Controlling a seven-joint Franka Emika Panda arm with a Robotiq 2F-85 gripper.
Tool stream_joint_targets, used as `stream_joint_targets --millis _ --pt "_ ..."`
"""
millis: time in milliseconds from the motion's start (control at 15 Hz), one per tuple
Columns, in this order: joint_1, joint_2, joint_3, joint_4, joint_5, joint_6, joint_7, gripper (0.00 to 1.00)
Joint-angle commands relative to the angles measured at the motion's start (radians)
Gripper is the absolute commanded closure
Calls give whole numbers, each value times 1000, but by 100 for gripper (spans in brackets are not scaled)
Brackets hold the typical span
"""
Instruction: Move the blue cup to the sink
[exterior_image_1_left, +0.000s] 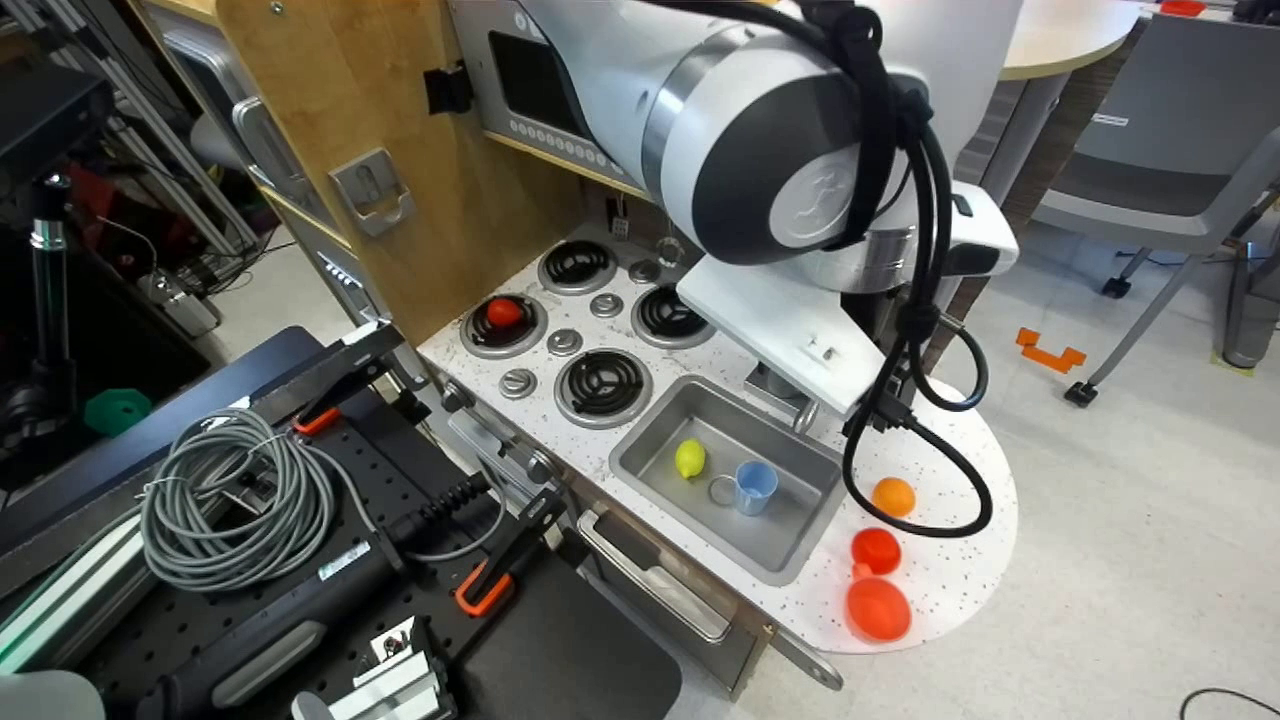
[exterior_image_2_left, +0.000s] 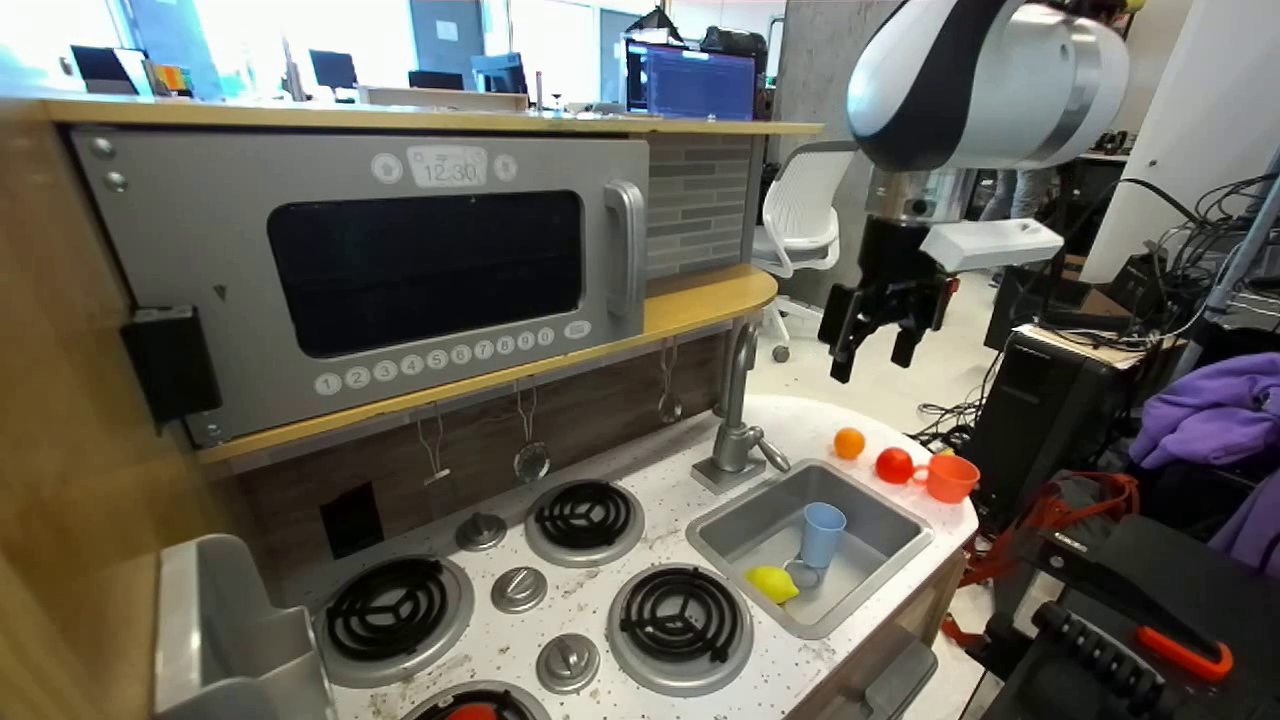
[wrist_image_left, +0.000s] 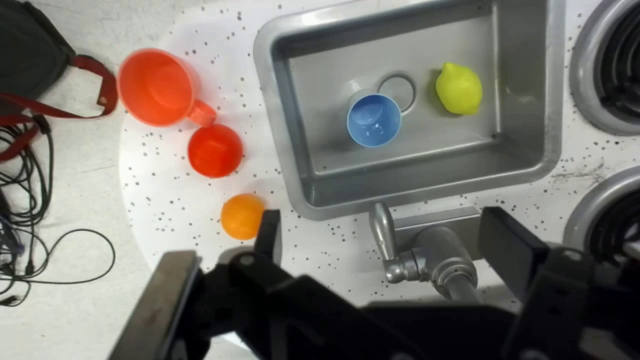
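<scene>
The blue cup (exterior_image_1_left: 757, 487) stands upright inside the grey sink (exterior_image_1_left: 725, 440), next to a yellow lemon. In an exterior view the cup (exterior_image_2_left: 822, 535) and the sink (exterior_image_2_left: 872, 570) show from the side. In the wrist view I look down into the open top of the cup (wrist_image_left: 374, 120) in the sink (wrist_image_left: 325, 85). My gripper (exterior_image_2_left: 873, 366) is open and empty, high above the counter and apart from the cup. In the wrist view its fingers (wrist_image_left: 380, 215) are spread wide, with the faucet visible between them, below. In an exterior view the arm hides the fingers.
The lemon (wrist_image_left: 459, 89) lies in the sink. A faucet (exterior_image_2_left: 738, 410) rises behind it. An orange (wrist_image_left: 243, 216), a red ball-like item (wrist_image_left: 215, 151) and an orange-red cup (wrist_image_left: 157, 87) sit on the counter's rounded end. Stove burners and a microwave (exterior_image_2_left: 430, 280) are on the other side.
</scene>
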Motion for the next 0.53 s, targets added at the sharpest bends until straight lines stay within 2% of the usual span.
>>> stream_joint_targets --millis 0,133,200,467 --pt "-53 -171 12 -166 80 25 -43 0" --pt "-69 -224 -7 -183 109 -4 -51 0" --pt "-33 -142 -19 -116 82 -4 -31 0" --pt "-31 -153 -26 -125 82 -7 -34 0"
